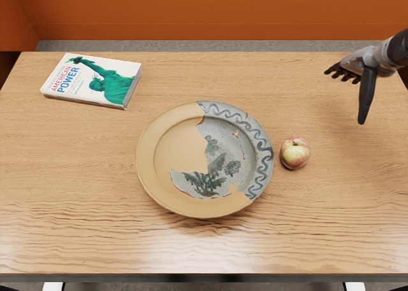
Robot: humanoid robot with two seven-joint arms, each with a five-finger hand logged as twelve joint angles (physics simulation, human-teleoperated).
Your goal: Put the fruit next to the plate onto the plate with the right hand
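We see a red-yellow apple (295,153), a tan plate (162,154) with blue-grey wavy and leaf patterning, and a teal-and-white book (92,79).

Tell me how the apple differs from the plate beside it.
The plate is wide, flat and shallow; the apple is small and round. The plate is tan with a grey-blue patterned section; the apple is red and yellow-green. Both rest on the wooden table, neither touched by the right hand.

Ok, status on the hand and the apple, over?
Right hand open, empty, above the table at far right. Apple on the table just right of the plate, not on it. Nothing between hand and apple; book far left.
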